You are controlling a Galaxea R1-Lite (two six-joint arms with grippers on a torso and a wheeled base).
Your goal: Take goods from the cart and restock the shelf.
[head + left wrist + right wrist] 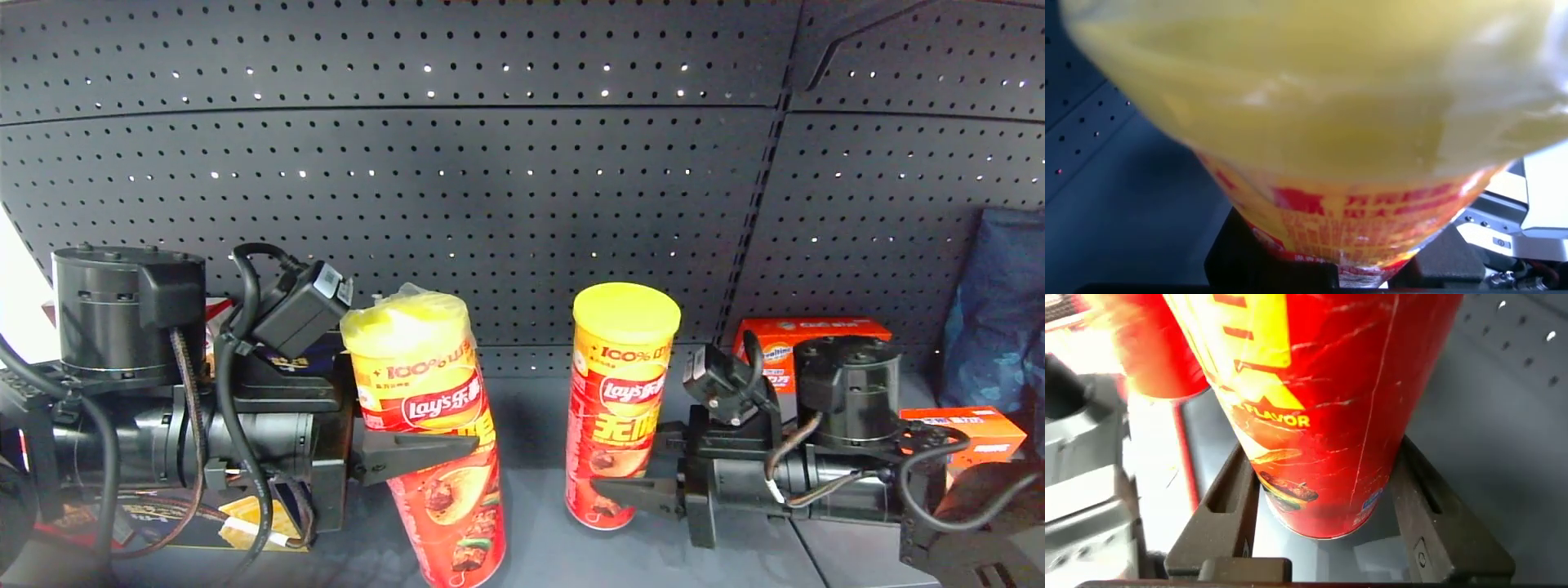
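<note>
Nearest, the left pincer [437,457] pinches the left can [416,359] round its middle. This can tilts, with its top to the left, and its foot is at the near edge of the shelf [539,425]. I cannot tell if the foot rests there or hangs just above.

A bit farther and to the right, the right pincer [611,478] pinches the right can [624,351] low down. That can is upright on the shelf. At the far right are orange boxes [808,335] and a blue bag [1004,310]. The back wall [490,204], full of holes, is behind it all.

I think the job is partly done, as two cans are at the shelf. Neither is let go yet. The left can needs setting straight, then both pincers must open and pull away.

The head view shows both cans and how they lean. The left wrist view shows the yellow lid [1306,82] from very close. The right wrist view shows what the head view hides. Both fingers [1221,506] press the sides of the right can, and its foot looks down on the shelf.
</note>
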